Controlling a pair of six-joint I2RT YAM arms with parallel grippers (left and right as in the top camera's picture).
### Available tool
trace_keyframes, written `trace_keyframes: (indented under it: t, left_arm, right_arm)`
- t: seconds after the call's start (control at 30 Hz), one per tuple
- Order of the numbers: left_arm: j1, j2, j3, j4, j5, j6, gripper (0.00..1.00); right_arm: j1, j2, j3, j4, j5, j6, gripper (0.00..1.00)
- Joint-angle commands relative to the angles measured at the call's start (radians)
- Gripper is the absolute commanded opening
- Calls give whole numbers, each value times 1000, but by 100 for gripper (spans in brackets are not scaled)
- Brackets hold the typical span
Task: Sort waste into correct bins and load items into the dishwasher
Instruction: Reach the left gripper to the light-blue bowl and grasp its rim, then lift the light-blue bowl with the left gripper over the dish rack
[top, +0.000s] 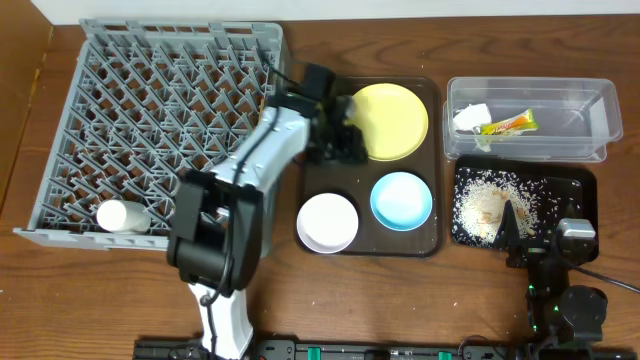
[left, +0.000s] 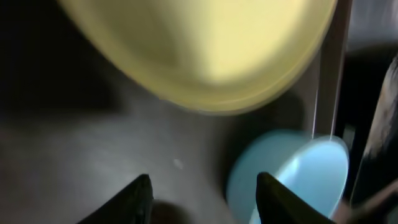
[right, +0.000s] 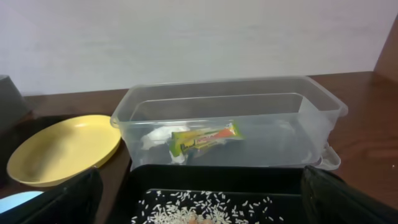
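The yellow plate (top: 392, 120) lies in the brown serving tray (top: 364, 240), near the light blue bowl (top: 402, 199) — our left jaws just beside its rim, apart and empty. Our right jaws, spread wide, hover over the rice-strewn black tray (top: 565, 190).

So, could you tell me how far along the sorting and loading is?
Done: the snack wrapper and crumpled paper lie in the clear tub, rice crumbs are on the black tray, and the white cup is in the dish rack. In hand: the open left gripper is over the brown serving tray. Left: the yellow plate, the white bowl and the light blue bowl, all on the brown serving tray.
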Motion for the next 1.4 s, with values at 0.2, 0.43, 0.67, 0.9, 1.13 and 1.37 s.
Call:
trace_keyframes:
  t: [0.2, 0.43, 0.67, 0.9, 1.13, 1.37]
  left_arm:
    - [-205, -24, -8, -129, -301, 54, 52]
    - [-216, -24, -68, -90, -272, 33, 49]
    - [-214, -22, -144, 108, -77, 37, 48]
    - [-214, -14, -145, 150, 2, 33, 11]
    - [-151, -70, -129, 145, 198, 34, 8]
    - [65, -279, -99, 80, 132, 38, 8]
  right_arm:
    - [-7, -5, -1, -4, -2, 4, 99]
    - [-7, -5, -1, -4, -2, 4, 99]
    - [-7, -5, -1, -4, -2, 4, 99]
    - [-7, -5, -1, -4, -2, 4, 99]
    - [-7, -5, -1, -4, -2, 4, 99]
    - [-7, -5, -1, -4, -2, 4, 99]
